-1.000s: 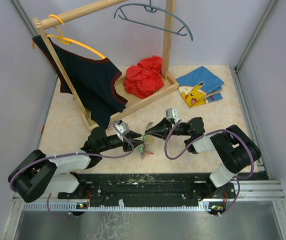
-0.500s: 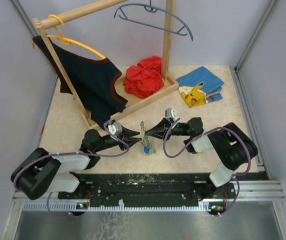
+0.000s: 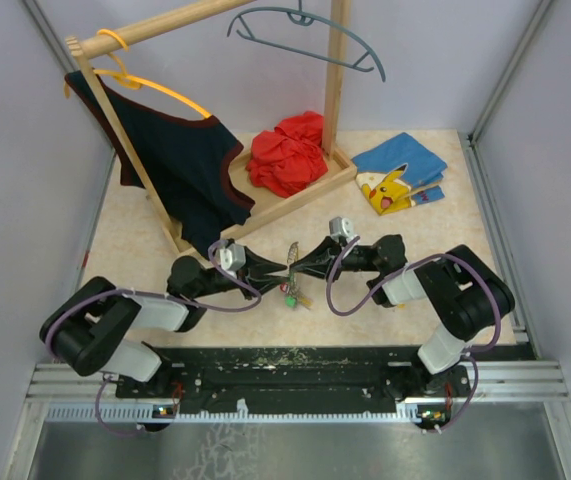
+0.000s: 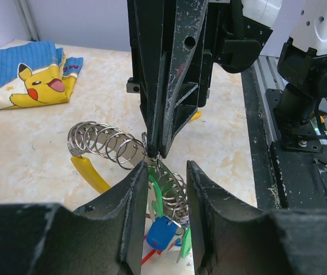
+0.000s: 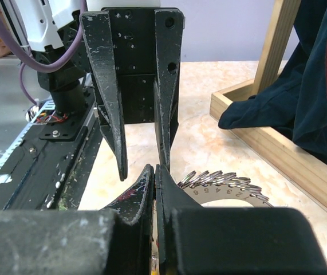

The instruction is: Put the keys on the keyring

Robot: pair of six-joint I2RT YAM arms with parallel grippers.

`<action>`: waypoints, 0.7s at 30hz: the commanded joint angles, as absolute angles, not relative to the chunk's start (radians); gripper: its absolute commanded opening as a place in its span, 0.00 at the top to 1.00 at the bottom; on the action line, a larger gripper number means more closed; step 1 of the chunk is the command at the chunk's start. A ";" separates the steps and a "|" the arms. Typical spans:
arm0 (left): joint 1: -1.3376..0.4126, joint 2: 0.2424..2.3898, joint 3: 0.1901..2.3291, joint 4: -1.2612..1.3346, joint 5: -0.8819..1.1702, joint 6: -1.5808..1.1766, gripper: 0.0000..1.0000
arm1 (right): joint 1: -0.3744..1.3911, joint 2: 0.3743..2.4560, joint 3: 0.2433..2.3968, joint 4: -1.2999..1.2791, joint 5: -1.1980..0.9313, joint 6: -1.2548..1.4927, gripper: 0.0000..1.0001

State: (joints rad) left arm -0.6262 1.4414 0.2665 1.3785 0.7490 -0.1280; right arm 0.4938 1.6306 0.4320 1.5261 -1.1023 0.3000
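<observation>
Right gripper (image 5: 154, 171) has its two scuffed black fingers pressed flat together, tapering to a thin point that pinches one loop of the keyring (image 4: 103, 140). That keyring is bright silvery wire, drawn out into a long springy coil of many round turns, and it sits over the pale speckled table (image 3: 135, 250) midway between the two arms. Facing it tip to tip, the left gripper (image 4: 166, 167) stands with its fingers apart. Its matt black pads (image 4: 133, 212) flank the near end of the coil without closing on anything I can see, and from the right wrist view bare tabletop shows through the gap between them.

The keys (image 3: 291, 290) hang in a small bunch just beneath where the two tips meet. A chunky blue tag (image 4: 162, 234) and slim glossy green tags (image 4: 156, 192) show among the last turns of wire, with a sliver of red below. A smooth yellow curved piece (image 4: 89, 172) lies under the coil's far end.

Further back stands a pale wooden rack (image 3: 336, 90). A dark garment (image 3: 190, 165) with reddish trim droops from an orange hanger (image 3: 165, 92), and a thin grey-blue hanger (image 3: 310, 56) is up near the top. A crumpled red cloth (image 3: 287, 152) sits on the rack's base, and a folded blue cloth (image 3: 405, 158) with a yellow cartoon print lies to the right
</observation>
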 commanded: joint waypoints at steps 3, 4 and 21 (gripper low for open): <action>-0.621 1.470 0.302 1.410 0.775 -0.138 0.62 | 0.486 1.628 0.466 1.630 -1.118 0.325 1.00; -0.621 1.473 0.304 1.404 0.773 -0.138 0.62 | 0.486 1.628 0.467 1.633 -1.120 0.328 1.00; -0.620 1.507 0.343 1.369 0.819 -0.165 1.00 | 0.486 1.632 0.468 1.648 -1.129 0.341 1.00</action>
